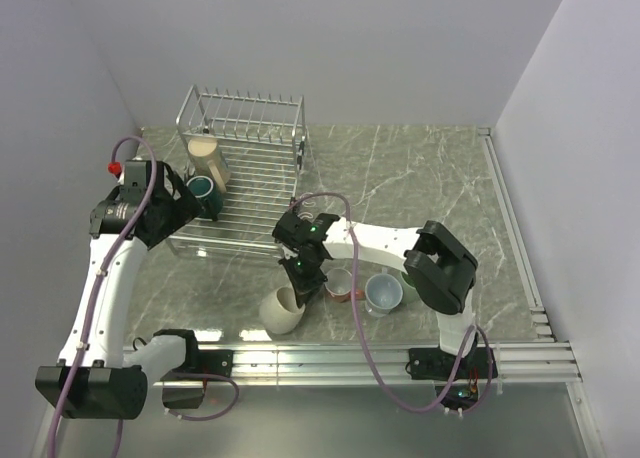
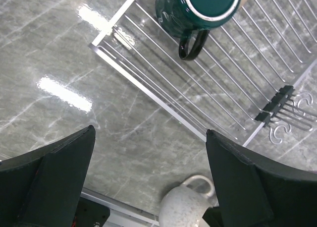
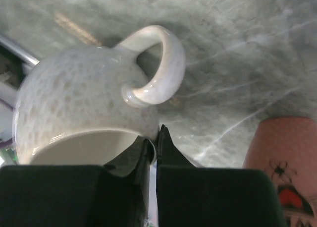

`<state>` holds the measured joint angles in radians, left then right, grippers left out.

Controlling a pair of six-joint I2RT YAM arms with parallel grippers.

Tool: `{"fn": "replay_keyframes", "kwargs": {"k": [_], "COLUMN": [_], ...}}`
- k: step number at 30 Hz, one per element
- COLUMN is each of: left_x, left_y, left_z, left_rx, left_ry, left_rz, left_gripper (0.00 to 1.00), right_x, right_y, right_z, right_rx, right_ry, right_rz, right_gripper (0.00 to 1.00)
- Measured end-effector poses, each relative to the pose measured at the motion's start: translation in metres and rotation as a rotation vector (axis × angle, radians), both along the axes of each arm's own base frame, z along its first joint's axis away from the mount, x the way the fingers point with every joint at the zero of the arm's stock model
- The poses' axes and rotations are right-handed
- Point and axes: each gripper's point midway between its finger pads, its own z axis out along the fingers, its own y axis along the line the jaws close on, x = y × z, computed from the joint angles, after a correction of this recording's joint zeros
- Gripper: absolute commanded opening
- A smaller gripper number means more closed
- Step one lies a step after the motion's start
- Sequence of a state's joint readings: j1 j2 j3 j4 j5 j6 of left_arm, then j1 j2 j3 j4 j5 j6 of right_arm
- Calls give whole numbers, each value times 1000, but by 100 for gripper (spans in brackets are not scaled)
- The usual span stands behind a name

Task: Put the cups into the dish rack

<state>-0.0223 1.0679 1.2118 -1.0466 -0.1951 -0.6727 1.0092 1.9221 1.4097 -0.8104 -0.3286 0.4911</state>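
1. Cups, count in view: six. Two sit in the dish rack (image 1: 262, 178); four are out on the counter (image 1: 420, 178).
2. Tall tan mug (image 1: 208, 158): in the rack's left part, close to the raised back row of tines.
3. Dark green mug (image 1: 203, 192): on the rack's wire floor, just in front of the tan one. In the left wrist view you see its handle pointing toward the rack's near edge.
4. Wide cream mug (image 3: 74, 103): on the counter side of the rack, near the front rail and left of the other loose cups. It looks tipped, with its mouth partly turned up. You cannot tell whether its base touches the counter.
5. Red-brown mug (image 1: 340, 283): white inside, upright on the counter just right of the cream mug. Your right wrist view shows a small flower mark on its side.
6. Light blue-grey mug (image 1: 383, 293): upright, just right of the red-brown one.
7. Pale green mug (image 1: 404, 276): mostly hidden behind your right arm.
8. Right gripper (image 3: 154, 138): fingers pinched narrow on the cream mug's rim beside the handle, one finger inside the wall and one outside.
9. Left gripper (image 2: 149, 133): fingers spread wide and holding nothing, over the counter beside the rack's near corner, with the dark green mug just beyond them.
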Motion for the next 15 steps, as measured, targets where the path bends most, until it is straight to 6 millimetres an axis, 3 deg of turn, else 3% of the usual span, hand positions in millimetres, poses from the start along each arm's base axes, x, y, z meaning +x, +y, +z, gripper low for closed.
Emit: {"fn": "replay_keyframes", "kwargs": {"k": [10,12,15], "left_x": [-4,-3,-5], "left_y": [-22,-32,-63], "left_z": [18,29,55], "left_rx": [-88,-131,-255], "left_ry": [-81,-136,-274], "left_rz": [-81,-127,-258], "left_gripper": [99,99,99], "right_x": [-4,-3,6], "right_y": [-4,-7,2], "right_z": [2,13,46], "right_rx": [-8,-14,51], "right_ry": [-5,-2,-4], "right_rz": [0,-5,-22], "right_gripper": [0,0,0]}}
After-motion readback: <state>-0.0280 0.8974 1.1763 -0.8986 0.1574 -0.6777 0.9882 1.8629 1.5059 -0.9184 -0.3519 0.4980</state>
